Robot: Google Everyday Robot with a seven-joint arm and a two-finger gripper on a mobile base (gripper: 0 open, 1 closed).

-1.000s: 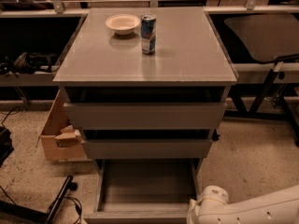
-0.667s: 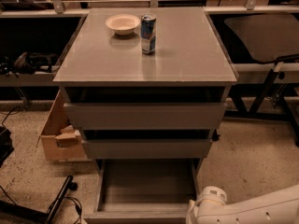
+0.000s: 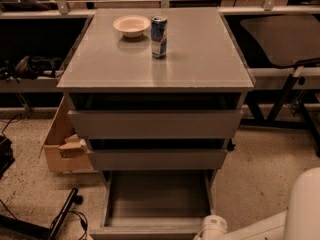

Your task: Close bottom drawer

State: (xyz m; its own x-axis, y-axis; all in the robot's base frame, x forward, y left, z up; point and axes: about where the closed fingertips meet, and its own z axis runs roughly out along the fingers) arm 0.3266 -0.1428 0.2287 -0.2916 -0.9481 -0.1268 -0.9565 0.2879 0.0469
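Observation:
The bottom drawer (image 3: 157, 199) of the grey cabinet stands pulled far out; its plain grey tray is empty and its front panel (image 3: 145, 231) lies at the lower edge of the view. The two drawers above, top (image 3: 155, 124) and middle (image 3: 157, 159), sit partly open. My white arm (image 3: 260, 224) comes in from the lower right, with a wrist joint (image 3: 212, 226) next to the drawer's front right corner. The gripper itself is below the edge of the view.
A white bowl (image 3: 131, 25) and a blue can (image 3: 159, 36) stand on the cabinet top (image 3: 200, 54). An open cardboard box (image 3: 62, 144) sits on the floor left of the cabinet. Cables and a black leg (image 3: 62, 216) lie at lower left. A dark chair (image 3: 285, 39) is at right.

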